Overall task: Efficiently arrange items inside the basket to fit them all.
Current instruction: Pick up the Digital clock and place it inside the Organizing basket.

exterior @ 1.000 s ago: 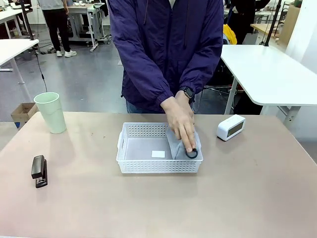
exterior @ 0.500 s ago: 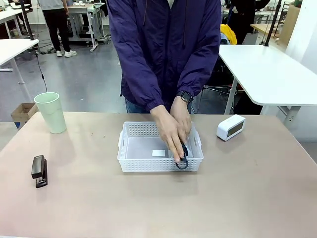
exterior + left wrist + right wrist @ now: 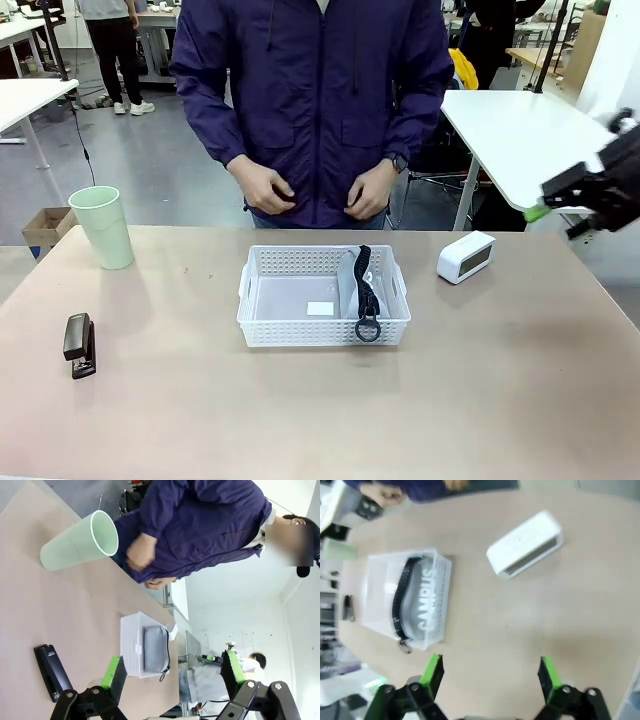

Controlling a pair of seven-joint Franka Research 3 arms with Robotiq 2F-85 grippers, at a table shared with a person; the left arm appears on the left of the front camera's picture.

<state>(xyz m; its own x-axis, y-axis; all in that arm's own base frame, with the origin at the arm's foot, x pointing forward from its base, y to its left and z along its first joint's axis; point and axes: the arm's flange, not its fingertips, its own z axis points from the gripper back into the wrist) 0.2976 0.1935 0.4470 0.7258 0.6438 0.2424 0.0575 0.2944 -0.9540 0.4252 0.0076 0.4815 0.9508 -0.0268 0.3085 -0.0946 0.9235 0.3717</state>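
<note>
Nearest, the left gripper (image 3: 171, 670) and right gripper (image 3: 490, 667) hang spread, empty. The grey "CAMPUS" pouch (image 3: 350, 285) stands on edge along the right wall of the white perforated plastic basket (image 3: 300, 333), probably saving room for the black stapler (image 3: 79, 345), white rounded box (image 3: 466, 256) and pale green cup (image 3: 104, 228) outside.

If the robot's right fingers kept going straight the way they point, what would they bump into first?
Probably bare beige tabletop, between the white lattice plastic basket and the white rounded box. Nothing else lies ahead of the right fingers; depth is unclear.
</note>
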